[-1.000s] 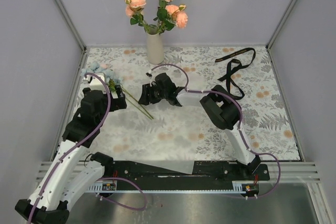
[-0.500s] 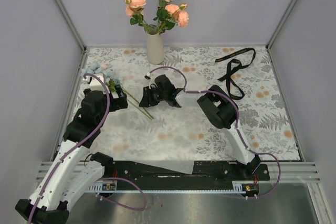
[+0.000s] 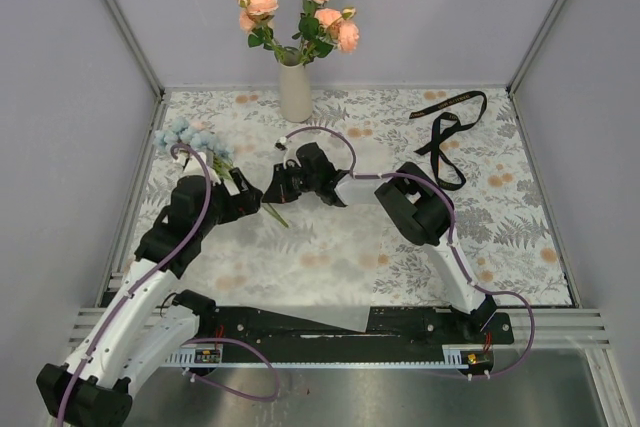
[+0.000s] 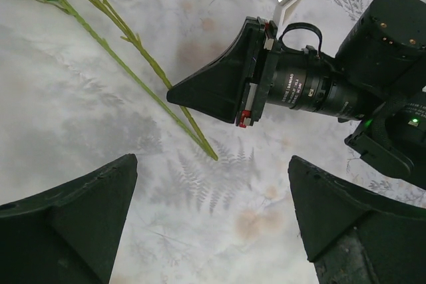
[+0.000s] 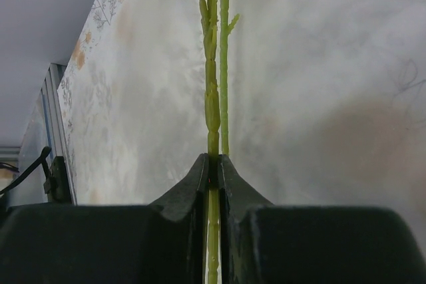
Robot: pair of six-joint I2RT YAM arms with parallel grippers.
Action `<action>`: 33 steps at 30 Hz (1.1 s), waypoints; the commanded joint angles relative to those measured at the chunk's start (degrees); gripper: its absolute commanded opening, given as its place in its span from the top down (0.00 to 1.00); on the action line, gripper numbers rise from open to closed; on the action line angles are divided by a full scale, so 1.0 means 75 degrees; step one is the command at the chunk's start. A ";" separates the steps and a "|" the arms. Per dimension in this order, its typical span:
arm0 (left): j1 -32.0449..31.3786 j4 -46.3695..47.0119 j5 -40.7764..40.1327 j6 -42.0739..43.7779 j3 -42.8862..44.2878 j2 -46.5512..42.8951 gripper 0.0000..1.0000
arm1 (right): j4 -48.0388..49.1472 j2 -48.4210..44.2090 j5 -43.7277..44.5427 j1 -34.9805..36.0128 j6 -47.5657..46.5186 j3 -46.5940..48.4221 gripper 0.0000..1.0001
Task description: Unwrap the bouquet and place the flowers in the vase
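Note:
The cream vase (image 3: 295, 93) stands at the back with peach-pink flowers (image 3: 318, 9) in it. A pale-blue flower cluster (image 3: 186, 135) lies on the table at the left, its green stems (image 3: 262, 204) running toward the middle. My right gripper (image 3: 272, 190) is shut on one stem (image 5: 212, 98), which passes straight between the fingertips (image 5: 213, 161). My left gripper (image 4: 213, 164) hangs open well above the stem's cut end (image 4: 208, 151), facing the right gripper (image 4: 206, 91). In the top view it (image 3: 250, 200) sits close beside the right one. No wrapped bouquet is in view.
A black ribbon (image 3: 449, 129) lies loose at the back right of the patterned table cover (image 3: 500, 217). Grey walls and metal frame posts (image 3: 120, 17) close in the table on three sides. Purple cables (image 3: 330, 132) loop over both arms.
My right gripper has closed onto the green stem. The left arm has swung right toward the stem's end, uncovering the pale-blue cluster.

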 commanded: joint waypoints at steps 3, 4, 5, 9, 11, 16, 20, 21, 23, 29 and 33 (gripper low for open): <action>0.0148 0.0477 0.0153 -0.0637 0.0283 -0.0069 0.01 | 0.1838 -0.0443 -0.0120 0.0046 0.0972 -0.0610 1.00; 0.0194 0.0512 0.0176 -0.0555 0.0307 -0.0081 0.01 | 0.2085 -0.0514 -0.0119 0.0046 0.1125 -0.0751 1.00; 0.0230 0.0570 0.0258 -0.0427 0.0331 -0.0081 0.01 | 0.2331 -0.0584 -0.0154 0.0046 0.1231 -0.0834 1.00; 0.0790 -0.0083 0.0223 -0.0110 0.0927 0.0094 0.01 | 0.3175 -0.0854 -0.0131 0.0046 0.1618 -0.1302 1.00; 0.1271 -0.0249 0.0479 -0.0051 0.1174 0.0200 0.01 | 0.3574 -0.0971 -0.0225 0.0046 0.1701 -0.1525 1.00; 0.1624 -0.0015 0.1126 -0.0238 0.1315 0.0469 0.01 | 0.4220 -0.1299 -0.0178 0.0046 0.1806 -0.1948 1.00; 0.1777 0.0498 0.1382 -0.0565 0.1094 0.0680 0.02 | 0.4770 -0.1463 -0.0330 0.0034 0.1994 -0.2123 1.00; 0.1823 0.0721 0.1523 -0.0717 0.0988 0.0715 0.02 | 0.4829 -0.1533 -0.0319 0.0045 0.2005 -0.2170 1.00; 0.1929 0.1306 0.1862 -0.1068 0.0696 0.0751 0.02 | 0.4911 -0.1662 -0.0377 0.0034 0.2006 -0.2264 1.00; 0.2011 0.2211 0.1841 -0.1305 0.0600 0.0891 0.06 | 0.5626 -0.2283 -0.0517 0.0046 0.2204 -0.3001 1.00; 0.2023 0.2364 0.1957 -0.1118 0.0624 0.0985 0.09 | 0.6071 -0.2611 -0.0600 0.0046 0.2322 -0.3412 1.00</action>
